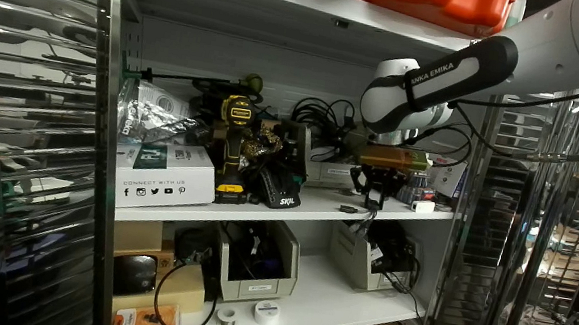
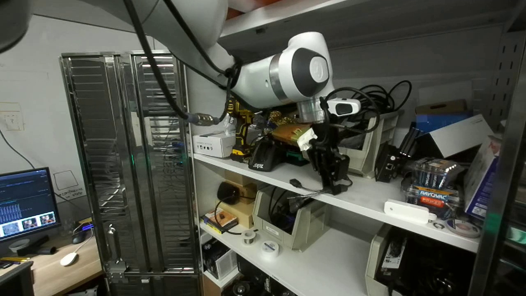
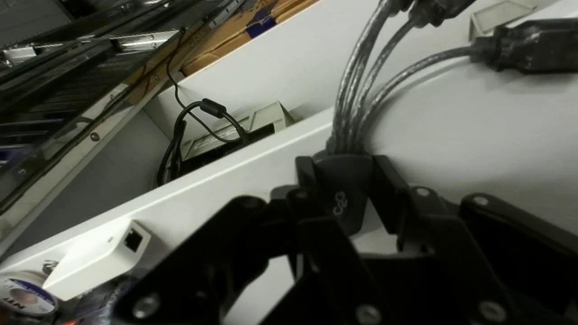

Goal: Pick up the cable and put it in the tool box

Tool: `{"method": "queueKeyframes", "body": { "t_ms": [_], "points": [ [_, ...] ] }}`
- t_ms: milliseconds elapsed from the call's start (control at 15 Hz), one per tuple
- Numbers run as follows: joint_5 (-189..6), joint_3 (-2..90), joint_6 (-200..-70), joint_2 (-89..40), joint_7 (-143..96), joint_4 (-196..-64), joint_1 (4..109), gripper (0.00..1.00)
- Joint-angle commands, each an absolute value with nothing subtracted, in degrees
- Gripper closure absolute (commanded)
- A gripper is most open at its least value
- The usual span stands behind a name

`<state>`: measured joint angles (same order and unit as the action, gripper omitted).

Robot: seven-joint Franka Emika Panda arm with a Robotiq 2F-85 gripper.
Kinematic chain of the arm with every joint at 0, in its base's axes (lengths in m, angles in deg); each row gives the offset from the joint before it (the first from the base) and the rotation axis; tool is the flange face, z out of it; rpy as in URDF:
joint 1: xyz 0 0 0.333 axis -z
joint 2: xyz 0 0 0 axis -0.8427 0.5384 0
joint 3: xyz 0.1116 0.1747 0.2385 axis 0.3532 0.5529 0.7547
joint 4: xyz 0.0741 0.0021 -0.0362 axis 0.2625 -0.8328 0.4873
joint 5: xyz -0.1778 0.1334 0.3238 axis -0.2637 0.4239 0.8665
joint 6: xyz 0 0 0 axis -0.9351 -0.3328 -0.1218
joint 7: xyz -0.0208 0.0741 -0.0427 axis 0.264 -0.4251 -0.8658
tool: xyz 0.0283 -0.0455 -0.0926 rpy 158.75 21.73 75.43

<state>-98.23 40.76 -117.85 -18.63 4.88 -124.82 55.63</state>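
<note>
Two fingers (image 3: 390,194) grip the cable hub (image 3: 341,192), wrist-view center, likely its firmest hold; leads (image 3: 347,126) should prove light, limp.

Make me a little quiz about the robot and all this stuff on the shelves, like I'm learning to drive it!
1. Pick one. What is between the jaws?
a) a red rubber ball
b) a dark grey plastic cable block
c) a white ceramic mug

2. True or false? The yellow-and-black power drill stands beside the white printed cardboard carton.

3. Count. How many small round spools sit on the white flat shelf just below the drill's?

Key: 1 b; 2 true; 3 two.
</note>
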Motion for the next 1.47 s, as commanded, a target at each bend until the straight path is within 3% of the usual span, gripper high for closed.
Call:
{"method": "queueKeyframes", "body": {
  "t_ms": [0,533,867,1400],
  "points": [
    [-101.49,41.66,-122.48,-28.68,3.29,-138.52,53.49,0.78],
    [-114.70,43.07,-141.67,-42.96,16.93,-154.34,54.18,0.79],
    [-114.28,43.28,-152.48,-42.09,24.56,-152.50,57.67,0.80],
    [-117.17,39.81,-171.47,-29.00,40.37,-139.88,57.05,0.84]
  ]
}}
